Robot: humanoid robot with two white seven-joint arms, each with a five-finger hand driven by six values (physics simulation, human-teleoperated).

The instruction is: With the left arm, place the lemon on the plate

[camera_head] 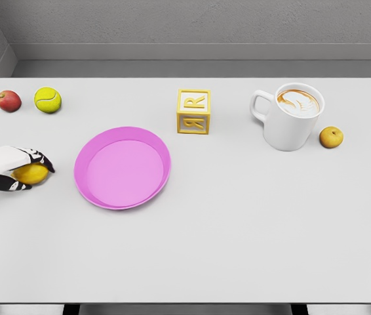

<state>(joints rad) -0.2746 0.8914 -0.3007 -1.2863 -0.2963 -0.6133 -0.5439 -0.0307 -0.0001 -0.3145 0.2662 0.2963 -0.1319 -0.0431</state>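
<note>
Yellow shows between the dark fingers of the left hand, which enters from the left edge and is curled around the lemon, holding it just to the left of the pink plate; whether the fruit sits on the white table or is lifted slightly off it cannot be told from this view. The step in hand looks like the grasp itself, with the carry not yet made. The plate lies empty and near the hand, so the next move calls for a short lift to clear the raised rim, a sideways travel toward the plate's middle, and then a release low enough that the round fruit does not roll out. Beyond the plate and to its left, a tennis ball and a red apple sit side by side near the far edge, well apart from the hand's likely path. Beyond the plate and to its right stands a yellow letter block marked R, then a white mug of coffee with latte art, and a small orange fruit just beside the mug. The right hand is not in view.
</note>
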